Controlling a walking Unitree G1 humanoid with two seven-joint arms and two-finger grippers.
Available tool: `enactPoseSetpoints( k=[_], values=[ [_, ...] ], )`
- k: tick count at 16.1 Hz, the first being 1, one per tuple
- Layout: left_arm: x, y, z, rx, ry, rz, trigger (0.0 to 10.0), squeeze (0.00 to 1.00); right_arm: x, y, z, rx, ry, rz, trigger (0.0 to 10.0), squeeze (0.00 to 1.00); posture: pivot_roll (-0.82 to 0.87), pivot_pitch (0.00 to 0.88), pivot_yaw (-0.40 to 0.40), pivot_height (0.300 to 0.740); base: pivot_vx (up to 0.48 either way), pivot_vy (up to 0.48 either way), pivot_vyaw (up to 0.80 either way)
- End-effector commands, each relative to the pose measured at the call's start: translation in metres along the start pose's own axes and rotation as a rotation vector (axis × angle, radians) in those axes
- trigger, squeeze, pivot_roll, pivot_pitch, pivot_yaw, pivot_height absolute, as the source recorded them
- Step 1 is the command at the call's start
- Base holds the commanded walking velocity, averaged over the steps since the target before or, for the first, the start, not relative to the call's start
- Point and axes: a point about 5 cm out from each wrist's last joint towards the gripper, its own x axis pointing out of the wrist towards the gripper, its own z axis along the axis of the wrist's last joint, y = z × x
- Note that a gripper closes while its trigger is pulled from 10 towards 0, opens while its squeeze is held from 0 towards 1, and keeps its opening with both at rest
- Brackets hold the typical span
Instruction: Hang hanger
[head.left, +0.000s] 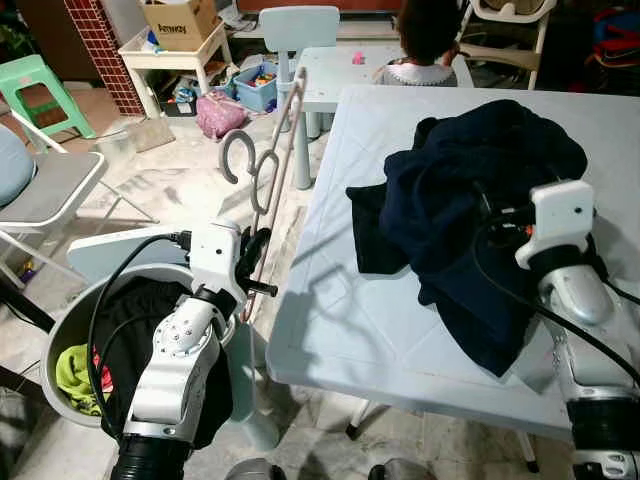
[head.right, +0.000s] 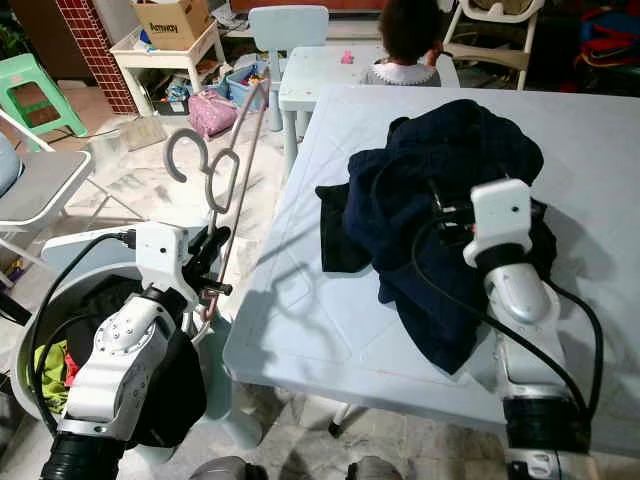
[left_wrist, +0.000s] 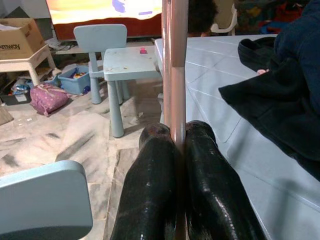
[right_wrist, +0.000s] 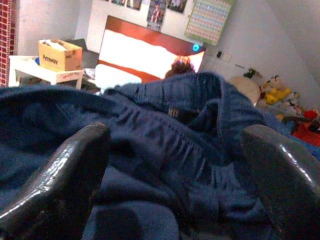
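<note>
A pink hanger (head.left: 289, 135) with a grey hook (head.left: 238, 155) stands up off the table's left edge, over the floor. My left gripper (head.left: 255, 247) is shut on its lower bar; in the left wrist view both black fingers (left_wrist: 155, 175) press against the pink bar (left_wrist: 175, 60). A dark navy garment (head.left: 470, 190) lies crumpled on the pale blue table (head.left: 340, 320). My right gripper (right_wrist: 175, 200) is open, its fingers (right_wrist: 60, 180) spread wide over the garment's folds, with the wrist (head.left: 560, 215) at the garment's right side.
A round laundry basket (head.left: 60, 330) with clothes sits below my left arm. A folding chair (head.left: 50, 190) stands at the left. Beyond the table are a small table (head.left: 335, 65), a child's chair (head.left: 300, 25) and a seated person (head.left: 425, 45).
</note>
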Motion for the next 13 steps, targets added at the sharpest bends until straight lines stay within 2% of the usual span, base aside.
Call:
enactPoseSetpoints(
  k=[1, 8, 9, 10, 13],
  values=[
    [0.0, 0.001, 0.005, 0.019, -0.015, 0.001, 10.0, 0.0, 0.003, 0.004, 0.007, -0.006, -0.028, 0.013, 10.0, 1.0, -0.05, 0.029, 0.07, 0.74, -0.27, 0.0, 0.0],
    [0.001, 0.0, 0.004, 0.014, -0.009, -0.007, 10.0, 0.0, 0.005, 0.002, 0.001, 0.007, 0.016, 0.004, 10.0, 1.0, -0.06, 0.027, 0.077, 0.74, -0.28, 0.0, 0.0],
    [0.002, 0.0, 0.004, 0.013, -0.009, -0.008, 10.0, 0.0, 0.007, 0.0, 0.0, 0.007, 0.026, 0.002, 10.0, 0.53, -0.06, 0.026, 0.076, 0.74, -0.277, 0.0, 0.0],
    [0.001, -0.001, 0.004, 0.012, -0.008, -0.01, 10.0, 0.0, 0.008, -0.001, -0.001, 0.032, 0.034, 0.016, 10.0, 0.0, -0.06, 0.026, 0.076, 0.74, -0.277, 0.0, 0.0],
    [0.002, -0.001, 0.004, 0.011, -0.008, -0.014, 10.0, 0.0, 0.01, 0.002, -0.005, 0.046, 0.062, 0.069, 10.0, 0.0, -0.06, 0.025, 0.078, 0.74, -0.277, 0.0, 0.0]
  ],
)
